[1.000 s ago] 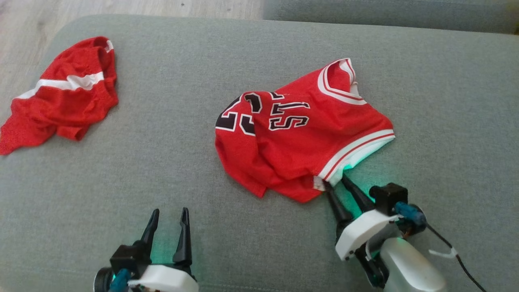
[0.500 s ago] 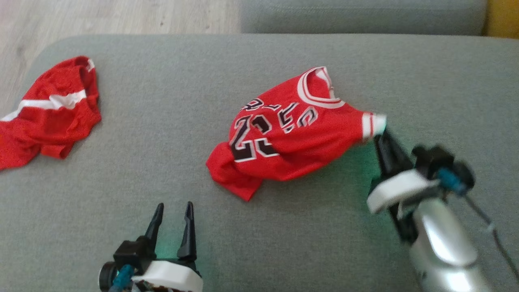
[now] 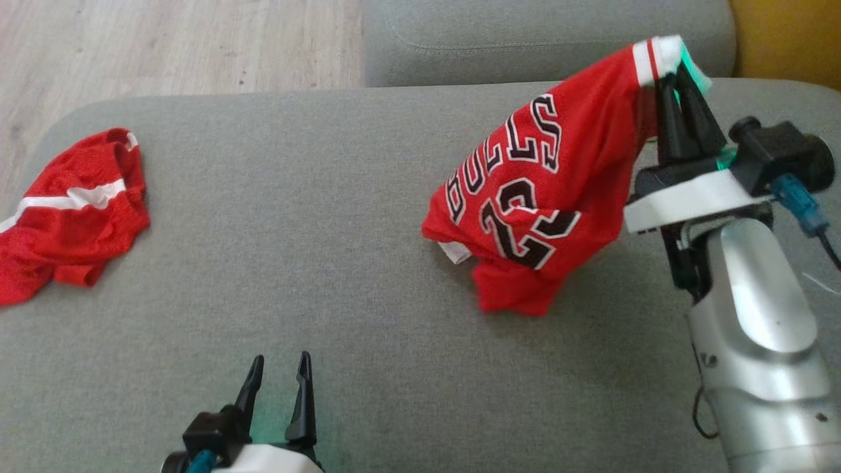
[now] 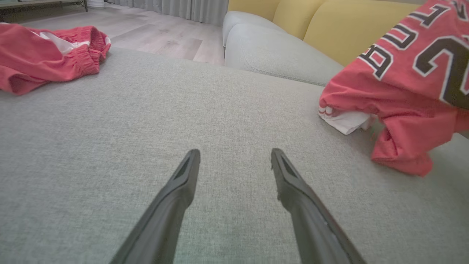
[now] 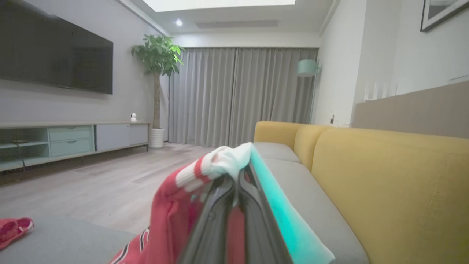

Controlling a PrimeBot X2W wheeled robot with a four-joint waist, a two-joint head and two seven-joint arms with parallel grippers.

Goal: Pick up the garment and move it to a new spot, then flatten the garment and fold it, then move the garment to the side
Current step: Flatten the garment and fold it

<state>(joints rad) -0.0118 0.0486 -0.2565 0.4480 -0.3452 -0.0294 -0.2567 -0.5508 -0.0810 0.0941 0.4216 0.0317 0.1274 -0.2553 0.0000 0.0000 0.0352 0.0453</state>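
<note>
Grey woven sofa cushion (image 3: 276,217) lies open between my left gripper (image 3: 281,358), fingers apart, and crumpled red mesh shorts (image 3: 66,210) by its rounded left edge. My right gripper (image 3: 675,73) is clamped on the striped hem of the red mesh basketball jersey (image 3: 545,197), hanging limp over the cushion's far right.

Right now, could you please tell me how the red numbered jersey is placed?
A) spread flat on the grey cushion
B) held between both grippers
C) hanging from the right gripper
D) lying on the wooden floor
C: the right gripper is shut on the striped trim of the jersey, which hangs from it over the grey cushion, while the left gripper stands open and apart from it.
</note>
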